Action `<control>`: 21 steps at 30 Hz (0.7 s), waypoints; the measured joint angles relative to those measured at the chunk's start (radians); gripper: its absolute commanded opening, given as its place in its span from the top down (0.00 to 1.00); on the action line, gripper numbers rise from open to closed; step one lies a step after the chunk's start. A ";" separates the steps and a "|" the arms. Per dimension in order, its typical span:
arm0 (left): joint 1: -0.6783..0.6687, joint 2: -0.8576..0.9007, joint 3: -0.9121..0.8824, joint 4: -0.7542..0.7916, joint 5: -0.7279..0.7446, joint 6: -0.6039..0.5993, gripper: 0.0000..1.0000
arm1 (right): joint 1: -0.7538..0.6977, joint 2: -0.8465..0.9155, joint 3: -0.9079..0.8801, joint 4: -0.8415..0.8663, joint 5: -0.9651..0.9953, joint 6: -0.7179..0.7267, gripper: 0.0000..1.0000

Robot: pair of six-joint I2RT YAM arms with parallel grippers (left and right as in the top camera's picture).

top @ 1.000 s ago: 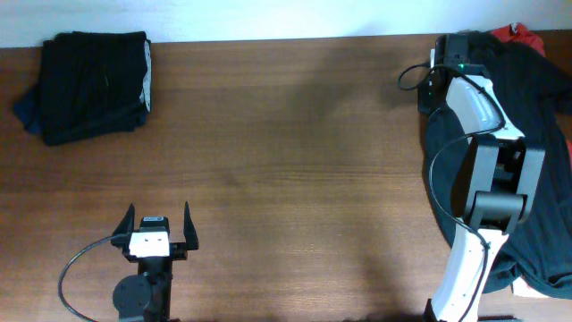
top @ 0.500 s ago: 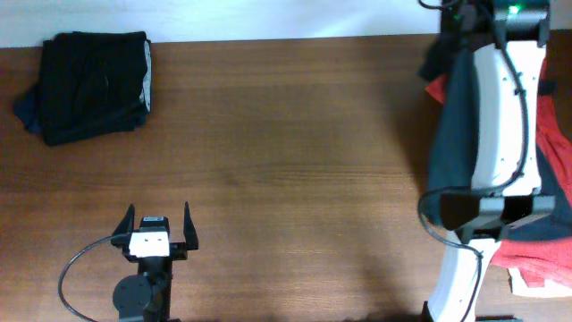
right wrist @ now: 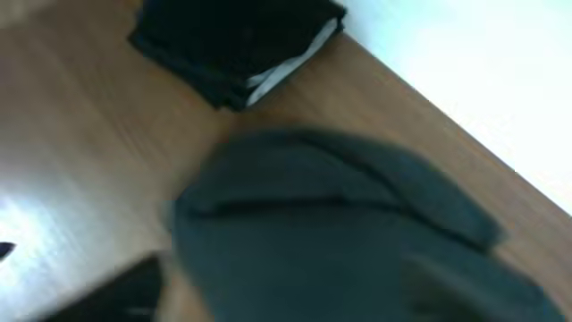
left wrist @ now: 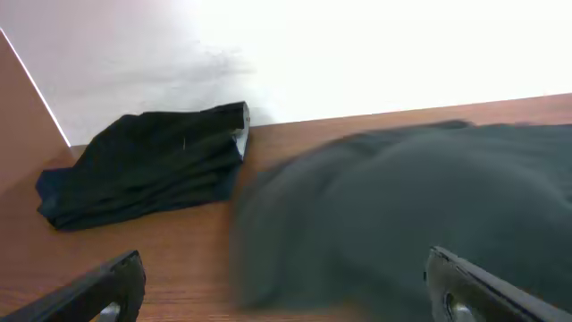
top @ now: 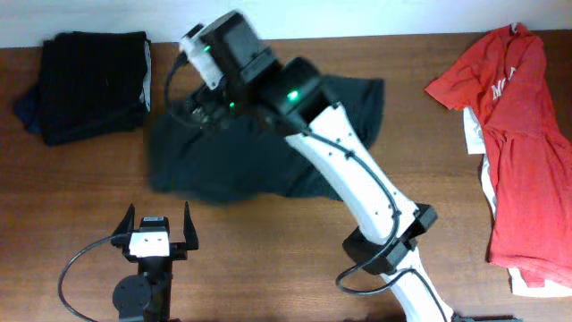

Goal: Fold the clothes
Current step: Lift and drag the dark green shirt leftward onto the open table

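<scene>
The clothes, a dark charcoal T-shirt (top: 223, 161), lie bunched and motion-blurred on the left-middle of the table. In the left wrist view the T-shirt (left wrist: 402, 206) fills the right half. My right arm stretches across from the lower right, and its gripper (top: 198, 105) hangs over the shirt's far left part. In the right wrist view the right gripper (right wrist: 295, 295) has its fingers far apart at the frame's sides, with the T-shirt (right wrist: 331, 233) spread beneath; no cloth is pinched. My left gripper (top: 159, 231) stands open near the front edge, just short of the shirt, as does the left gripper (left wrist: 286, 300) seen from its wrist.
A black folded garment (top: 94, 85) with a pale side stripe lies at the back left, also the folded garment (left wrist: 152, 165) and folded garment (right wrist: 237, 40). A red T-shirt (top: 518, 152) with white lettering lies spread at the far right over a white cloth (top: 471, 134).
The right arm swung from the far right to the back left, carrying the dark shirt off the red one to the left-middle. Its jaws came apart. The left arm stayed still.
</scene>
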 measured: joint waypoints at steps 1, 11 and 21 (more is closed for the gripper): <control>0.000 0.000 0.000 0.000 0.000 0.000 0.01 | 0.005 -0.005 0.000 -0.004 0.064 0.002 0.01; 0.000 0.000 0.000 0.000 0.000 0.000 0.01 | -0.296 -0.108 -0.019 -0.381 0.279 0.173 0.01; 0.000 0.000 0.000 0.000 0.000 0.000 0.01 | -0.528 -0.108 -0.472 -0.380 -0.007 0.235 0.01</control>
